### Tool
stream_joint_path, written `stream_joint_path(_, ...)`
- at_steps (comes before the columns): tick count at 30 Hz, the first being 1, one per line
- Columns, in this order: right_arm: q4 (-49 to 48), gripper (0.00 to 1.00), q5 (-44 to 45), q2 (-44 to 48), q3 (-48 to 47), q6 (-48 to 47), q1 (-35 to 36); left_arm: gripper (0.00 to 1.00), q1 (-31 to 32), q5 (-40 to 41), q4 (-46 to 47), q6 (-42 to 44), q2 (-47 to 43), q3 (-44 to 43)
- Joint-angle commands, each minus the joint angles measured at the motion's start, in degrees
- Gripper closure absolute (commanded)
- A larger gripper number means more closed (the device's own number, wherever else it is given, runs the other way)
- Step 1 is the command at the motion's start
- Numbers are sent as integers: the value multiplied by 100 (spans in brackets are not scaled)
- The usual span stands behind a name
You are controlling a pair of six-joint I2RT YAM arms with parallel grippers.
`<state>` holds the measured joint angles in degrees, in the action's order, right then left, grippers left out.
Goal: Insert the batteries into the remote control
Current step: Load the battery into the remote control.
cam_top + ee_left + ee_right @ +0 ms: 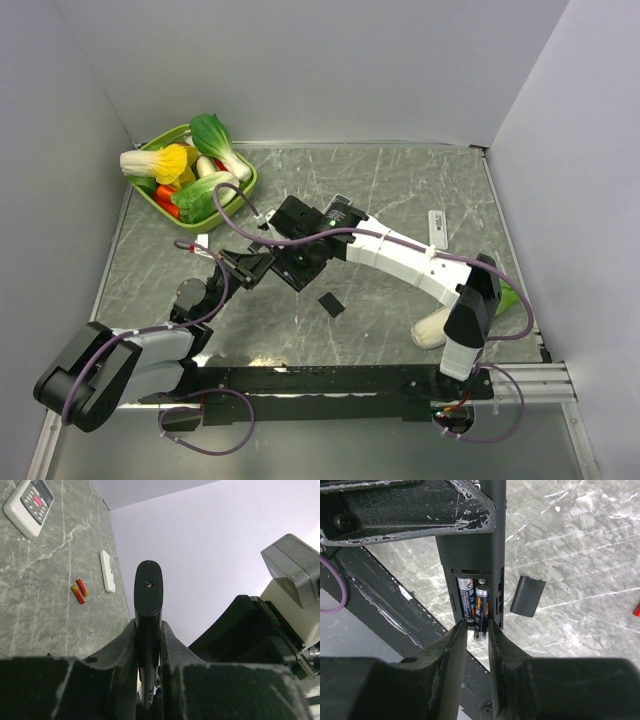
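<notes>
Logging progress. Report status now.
Left gripper shut on remote. Right gripper slightly open around second battery, not fully seated; first battery in. Cover off, lying aside. Nothing in the way.

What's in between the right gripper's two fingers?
The lower end of a dark battery, poking out of the open slot in the black remote. The right wrist view shows it; the right gripper is not squeezing it.

Overhead view looking down on table [400, 190], wrist views close-up along fingers [450, 660], sharing black remote [470, 555].
</notes>
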<state>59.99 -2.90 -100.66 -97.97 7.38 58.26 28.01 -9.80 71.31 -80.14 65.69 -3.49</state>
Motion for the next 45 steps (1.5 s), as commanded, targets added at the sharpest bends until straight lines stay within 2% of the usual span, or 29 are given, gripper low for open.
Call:
stream_joint_path(1,75,67,281,-15,-275,-87,19,98,73,-48,797,-327,-100,-64)
stream_joint_path(13,-250,60,659,442,-301,-210,54,98,73,-13,902,-608,31,23)
stream_joint_path(18,-557,54,659,688,-187,-307,54,98,73,13,841,-617,58,41)
stream_joint_path(26,-813,51,641,969,6,-333,54,98,73,127,630,-591,-118,85)
stream_joint_path(31,-1304,45,510,1522,691,-395,19,98,73,154,376,-512,-346,67)
stream_joint_path(35,-1997,43,316,2233,1629,-474,-51,98,73,145,287,-485,-443,24)
stream_joint_path(40,-2798,56,-88,3015,2545,-465,-113,98,73,137,138,-450,-531,-12)
stream_joint_path(41,-2947,60,-132,3113,2807,-474,-113,98,73,137,129,-450,-531,-20)
stream_joint_path(42,-3245,68,-176,3201,2932,-483,-122,98,73,145,120,-459,-548,-21)
stream_joint_path(45,-3589,72,-422,3369,3223,-491,-113,98,73,119,85,-441,-584,-38)
